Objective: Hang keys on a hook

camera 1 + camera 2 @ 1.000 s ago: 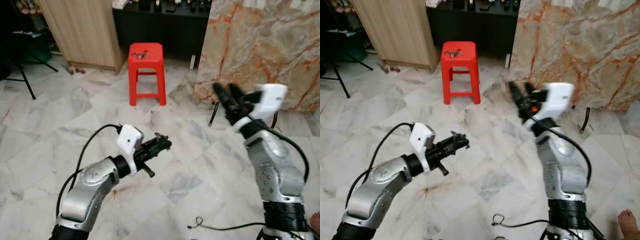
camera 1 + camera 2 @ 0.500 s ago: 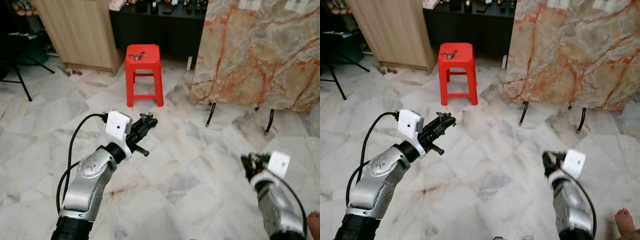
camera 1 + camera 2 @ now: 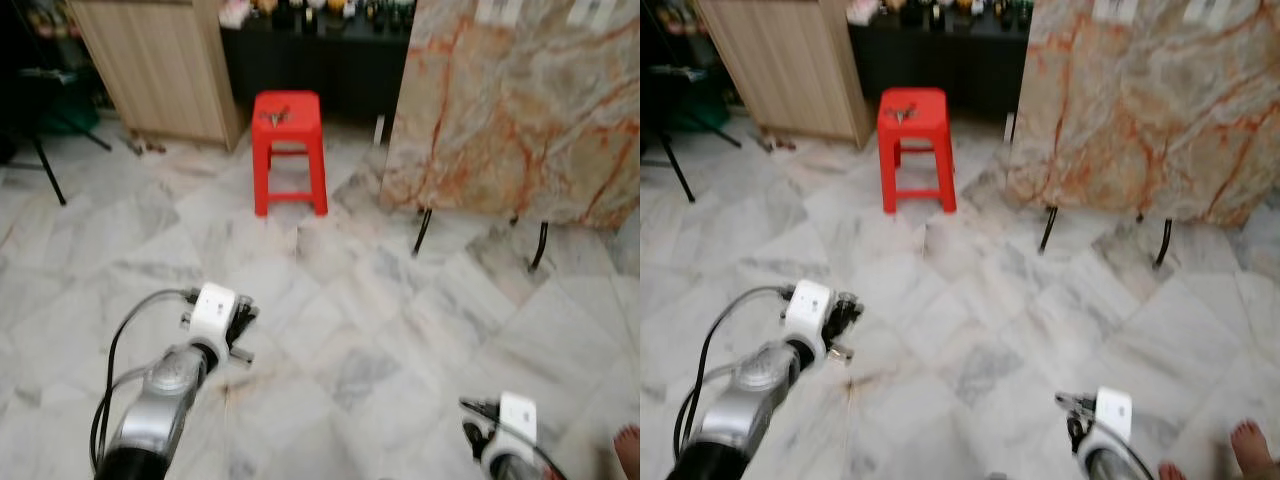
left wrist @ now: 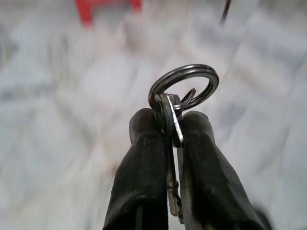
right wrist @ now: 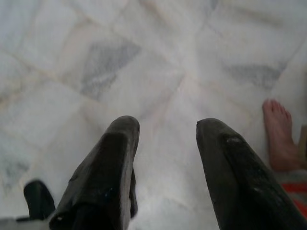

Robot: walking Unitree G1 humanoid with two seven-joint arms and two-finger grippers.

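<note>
Keys [image 4: 175,112] in left tool [image 4: 171,125] (pinched)

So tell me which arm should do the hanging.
Left. The left gripper is already shut on the keys, ring poking out beyond the fingertips. The right gripper is open, empty, low over the floor.

We note glossy metal keys [image 4: 173,112] between matt black smooth fingers [image 4: 144,167], above polished marble floor [image 3: 380,300]; beyond it, a shiny red plastic stool [image 3: 289,150].
</note>
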